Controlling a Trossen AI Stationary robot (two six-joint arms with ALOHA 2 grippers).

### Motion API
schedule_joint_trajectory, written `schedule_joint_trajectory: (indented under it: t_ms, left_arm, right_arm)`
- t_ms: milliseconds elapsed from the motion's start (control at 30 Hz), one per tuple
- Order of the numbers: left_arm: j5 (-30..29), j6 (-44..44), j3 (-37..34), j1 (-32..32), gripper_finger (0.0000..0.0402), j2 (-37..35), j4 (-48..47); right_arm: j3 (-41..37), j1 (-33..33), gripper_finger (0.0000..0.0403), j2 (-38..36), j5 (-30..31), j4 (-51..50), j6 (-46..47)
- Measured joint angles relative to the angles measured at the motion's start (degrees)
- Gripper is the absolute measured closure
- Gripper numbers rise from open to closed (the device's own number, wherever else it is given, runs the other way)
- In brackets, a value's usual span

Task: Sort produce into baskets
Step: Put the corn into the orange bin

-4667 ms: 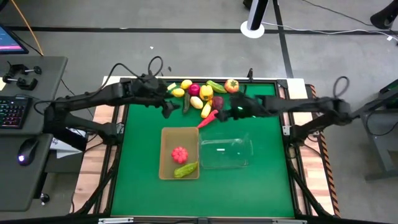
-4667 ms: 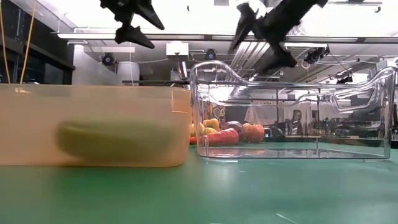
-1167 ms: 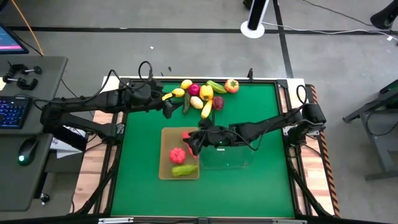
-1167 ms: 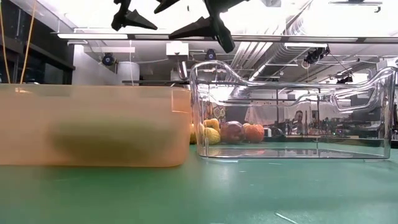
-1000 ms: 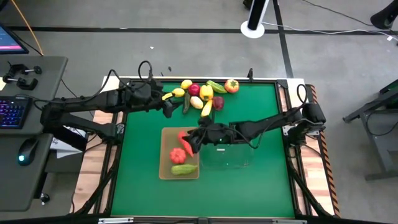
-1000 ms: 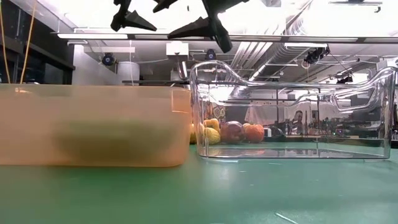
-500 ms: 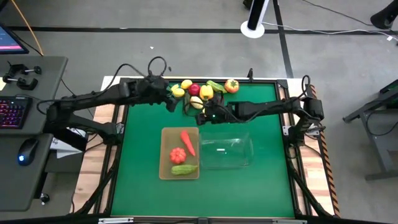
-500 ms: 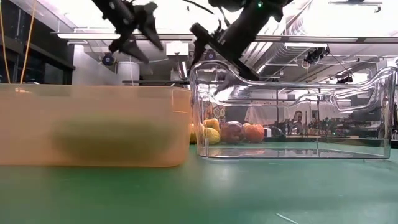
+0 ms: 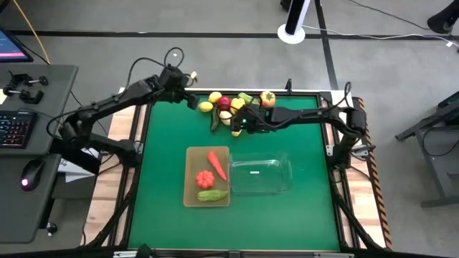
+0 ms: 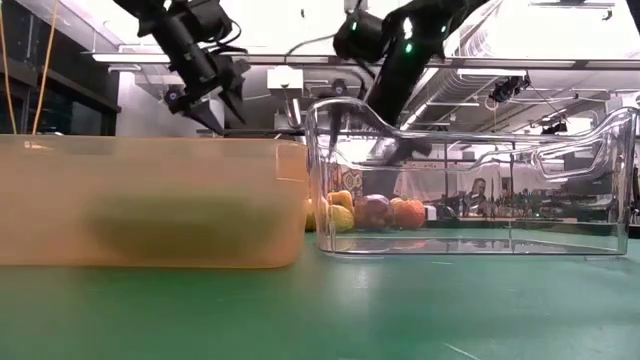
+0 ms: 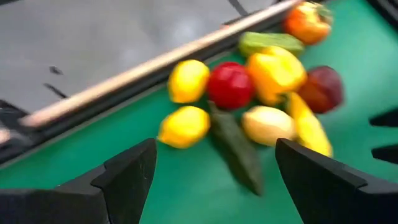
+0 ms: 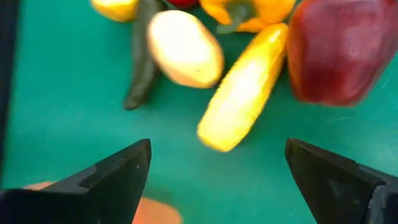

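Note:
The produce pile lies at the table's far edge: lemons [image 9: 214, 97], a red apple [image 9: 224, 103], a yellow pepper [image 9: 237, 104], cucumbers [image 9: 247, 98] and an orange fruit [image 9: 267, 98]. My right gripper [image 9: 241, 123] is open and empty above the pile's near side, its fingers standing on either side of a long yellow piece [image 12: 244, 87], beside a dark red apple [image 12: 339, 50]. My left gripper [image 9: 190, 100] is open and empty at the pile's left, facing a lemon [image 11: 183, 126] and a dark cucumber [image 11: 236, 149]. The tan basket [image 9: 191, 166] holds a carrot [image 9: 216, 163], a tomato [image 9: 205, 178] and a cucumber [image 9: 211, 195].
The clear basket [image 9: 259, 174] stands right of the tan one, touching it, with nothing in it. Green mat lies open on both sides and in front of the baskets. A raised frame [image 9: 315, 93] runs along the far edge just behind the pile.
My right gripper has left the tan basket, where the carrot has come to rest, and gone toward the far edge to the pile, coming lower. My left gripper has moved toward the far edge, to the pile's left side.

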Motion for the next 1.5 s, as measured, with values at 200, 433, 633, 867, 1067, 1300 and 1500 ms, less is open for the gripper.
schedule_joint_trajectory:
  t_ms: [200, 433, 633, 867, 1067, 1300, 1500]
  left_arm:
    - [-0.8, 0.1, 0.0, 3.7, 0.0085, 0.0, 0.0]
    - [-0.8, -0.4, 0.0, 5.0, 0.0085, 0.0, -1.9]
    - [-1.6, 0.0, 0.0, 5.0, 0.0085, 0.0, -3.4]
    - [-1.2, -2.9, 0.0, 5.0, 0.0085, 0.0, -4.6]
    - [-1.0, -4.4, 0.0, 4.8, 0.0085, 0.0, -5.8]
    - [0.6, -3.1, 0.0, 2.9, 0.0085, 0.0, -5.1]
    - [5.2, -8.5, 0.0, 0.1, 0.0085, 0.0, -5.1]
  right_arm:
    - [0.0, -3.1, 0.0039, 3.8, -4.3, 0.3, -0.3]
    - [0.0, -5.0, 0.0039, 7.1, -9.2, 2.8, -0.9]
    - [0.0, -5.7, 0.0039, 10.1, -8.8, 6.1, -0.1]
    - [0.0, -4.6, 0.0039, 11.0, -3.0, 6.0, 5.1]
    - [0.0, -4.7, 0.0041, 11.0, -3.3, 5.9, 6.0]
    - [0.0, -5.5, 0.0135, 11.0, -3.4, 5.9, 4.8]
    - [0.0, -4.7, 0.029, 10.9, -7.5, 6.2, 3.0]
